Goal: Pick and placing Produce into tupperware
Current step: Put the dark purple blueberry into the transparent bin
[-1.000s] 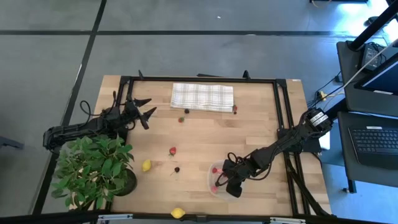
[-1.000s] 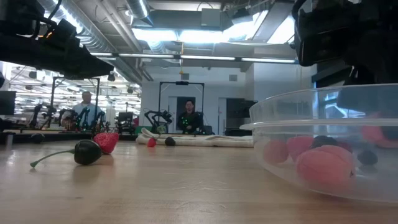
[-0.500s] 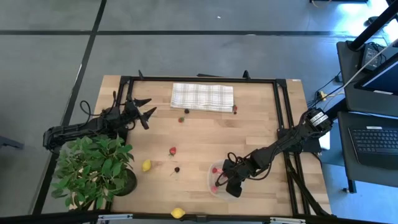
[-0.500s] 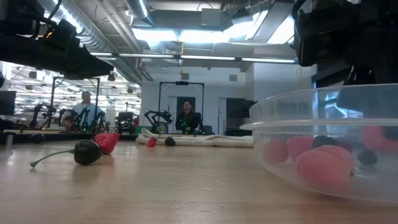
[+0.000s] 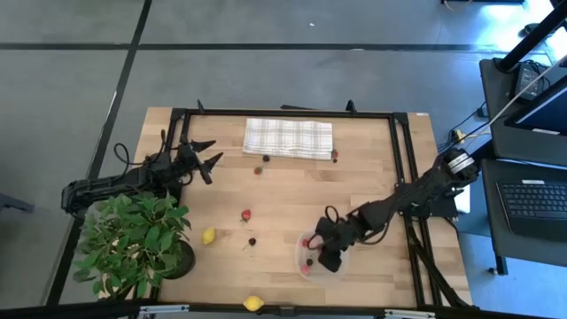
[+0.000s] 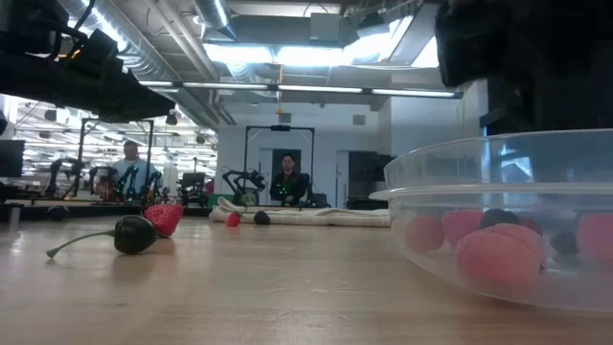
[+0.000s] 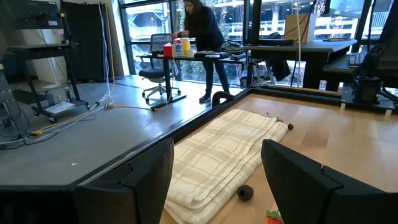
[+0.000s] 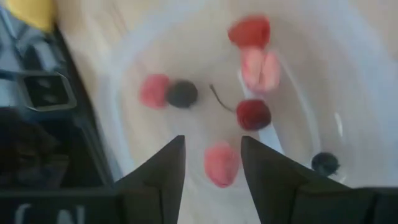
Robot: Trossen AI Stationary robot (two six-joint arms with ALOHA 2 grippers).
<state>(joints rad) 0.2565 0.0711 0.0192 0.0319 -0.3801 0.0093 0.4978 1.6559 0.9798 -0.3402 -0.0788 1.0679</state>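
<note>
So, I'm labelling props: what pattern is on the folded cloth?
The cloth is white with a grey check, clearest in the left wrist view.

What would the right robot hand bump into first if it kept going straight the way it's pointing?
Probably the pink berry lying in the tupperware. The right gripper is open and points down into it, though the depth is hard to judge.

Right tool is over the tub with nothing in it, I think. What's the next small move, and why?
Probably lift the right tool clear of the tub and head for the nearest loose berry. Its fingers are apart and empty, with berries already lying in the tub below, while more still sit on the table.
</note>
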